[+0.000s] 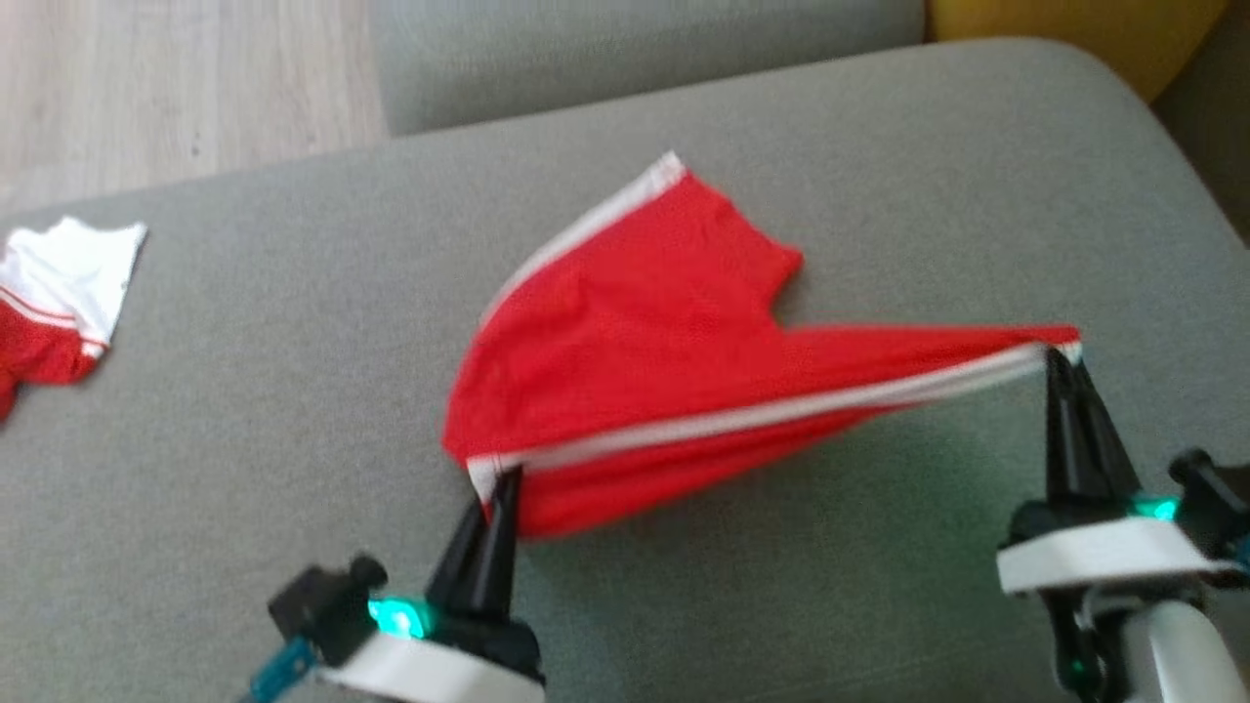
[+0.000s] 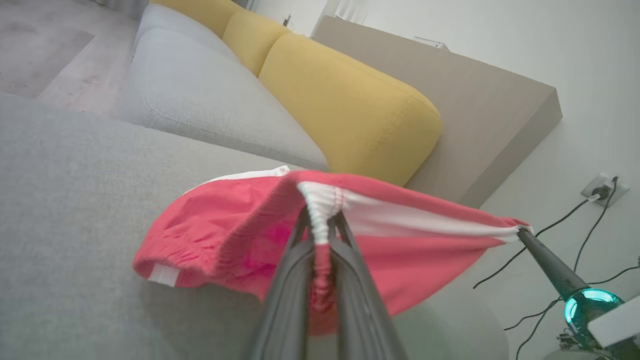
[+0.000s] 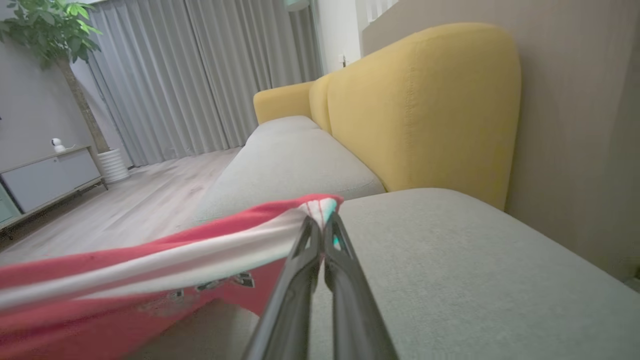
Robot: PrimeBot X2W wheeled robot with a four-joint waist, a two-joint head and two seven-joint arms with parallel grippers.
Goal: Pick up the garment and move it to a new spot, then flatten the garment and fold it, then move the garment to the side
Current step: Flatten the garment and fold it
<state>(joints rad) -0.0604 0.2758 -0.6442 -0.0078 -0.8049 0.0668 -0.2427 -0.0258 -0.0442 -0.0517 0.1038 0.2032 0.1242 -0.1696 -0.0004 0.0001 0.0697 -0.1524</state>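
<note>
Head view, left jaws pinching red garment [image 1: 625,332] at waistband, right jaws pinching opposite end

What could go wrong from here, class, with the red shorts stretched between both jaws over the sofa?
1. Left jaws and right jaws pinch only the ends of the white band; pulling tauter may slip one free.
2. The shorts sag bunched onto the cushion, so lowering them may trap creases.

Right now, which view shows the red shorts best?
Head view: the red shorts show in full outline, white band stretched between left gripper and right gripper. Left wrist view gives the bunched near end; right wrist view, the band and a red strip.
</note>
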